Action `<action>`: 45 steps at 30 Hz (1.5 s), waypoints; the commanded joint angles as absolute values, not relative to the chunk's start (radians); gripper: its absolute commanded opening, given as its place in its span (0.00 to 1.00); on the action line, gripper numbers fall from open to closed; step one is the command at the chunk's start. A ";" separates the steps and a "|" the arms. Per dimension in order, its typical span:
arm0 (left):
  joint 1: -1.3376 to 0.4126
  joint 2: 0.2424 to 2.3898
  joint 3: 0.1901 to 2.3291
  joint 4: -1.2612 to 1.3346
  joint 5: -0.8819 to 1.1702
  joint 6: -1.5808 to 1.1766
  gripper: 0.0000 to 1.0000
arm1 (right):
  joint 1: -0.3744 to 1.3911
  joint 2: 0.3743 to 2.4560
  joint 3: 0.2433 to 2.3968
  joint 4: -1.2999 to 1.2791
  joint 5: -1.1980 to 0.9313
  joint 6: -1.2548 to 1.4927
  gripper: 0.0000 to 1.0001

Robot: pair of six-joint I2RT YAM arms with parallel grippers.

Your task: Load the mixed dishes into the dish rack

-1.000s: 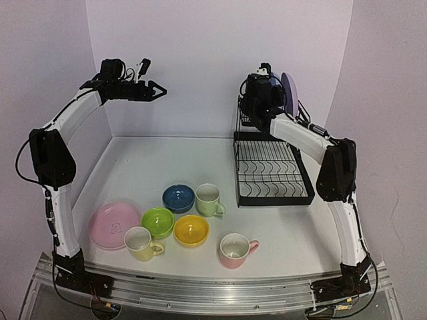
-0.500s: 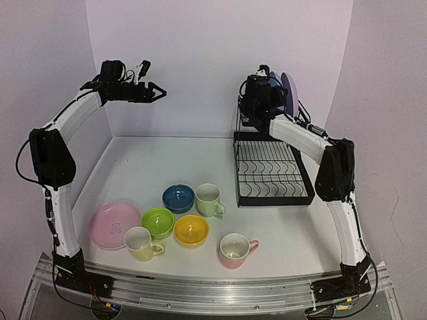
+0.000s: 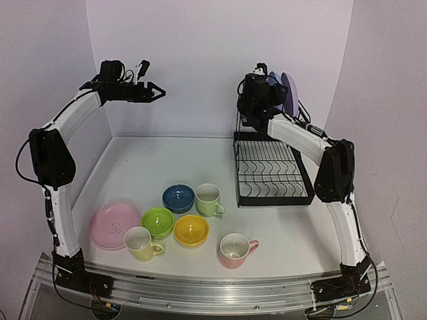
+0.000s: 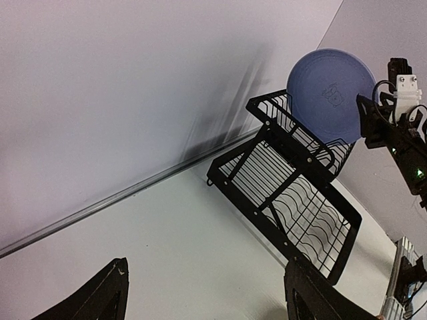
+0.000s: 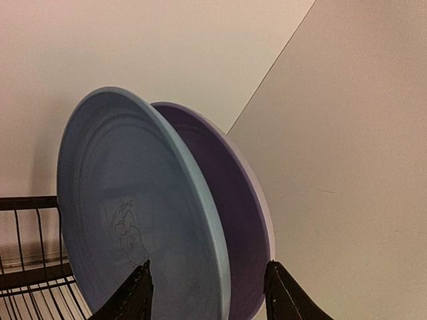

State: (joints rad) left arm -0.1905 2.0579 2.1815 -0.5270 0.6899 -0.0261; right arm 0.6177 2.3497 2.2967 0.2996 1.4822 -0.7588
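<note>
Above the dish rack (image 4: pixel 287 200), right gripper (image 5: pixel 208 280) half-open astride the blue plate (image 5: pixel 127 200).

Soft, even light fills the overhead view, and the glossy yellow ceramic bowl (image 3: pixel 191 230) throws a faint shadow on the white table (image 3: pixel 133 167). The right wrist view is dimmer, warmer, its glossy blue ceramic plate (image 5: pixel 133 213) shaded but sharp; in the left wrist view the black wire dish rack (image 4: pixel 293 200) casts a soft shadow up the wall (image 4: pixel 133 80).
</note>
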 commanded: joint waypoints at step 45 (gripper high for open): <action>-0.050 1.878 1.742 -1.251 0.612 1.128 0.93 | 0.891 1.914 2.147 -0.097 1.081 -0.747 0.98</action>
